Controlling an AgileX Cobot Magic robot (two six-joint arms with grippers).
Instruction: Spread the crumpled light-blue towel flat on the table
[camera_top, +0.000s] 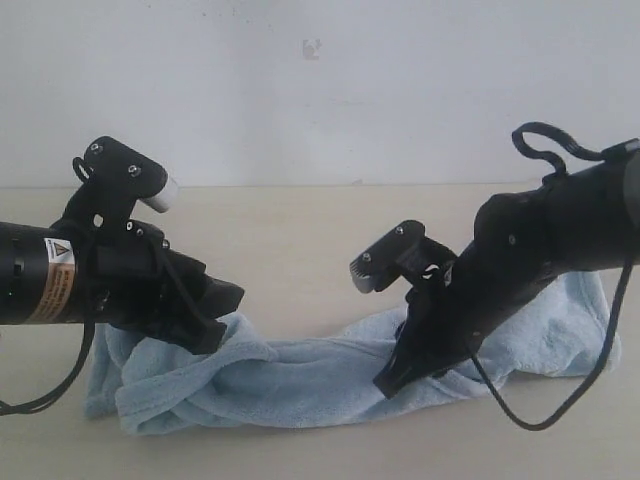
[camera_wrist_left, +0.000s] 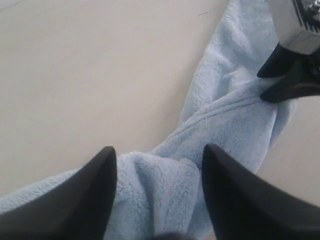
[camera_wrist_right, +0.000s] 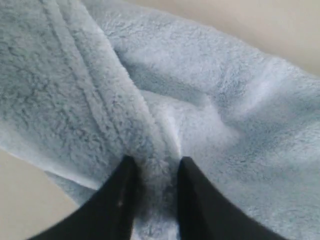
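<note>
Looking at the towel (camera_top: 300, 385) roped up and twisted on the desk (camera_top: 300, 240), stretching left to right across the lower part of the exterior view, with the long axis running from one arm to the other. Working the left end with the left gripper (camera_wrist_left: 159, 152), holding it spread wide and straddling a bunched fold, gripping nothing as far as can be told. Working right of centre with the right gripper (camera_wrist_right: 156, 165), holding it narrow and pinching a raised ridge of terry between the fingers. Judging the coming move as hinging on that axis: probably needing a pull across it, toward the upper or lower edge of the frame rather than along it, to open the twist near the middle. Counting the right arm as nearer a usable hold, having cloth in its grasp.
</note>
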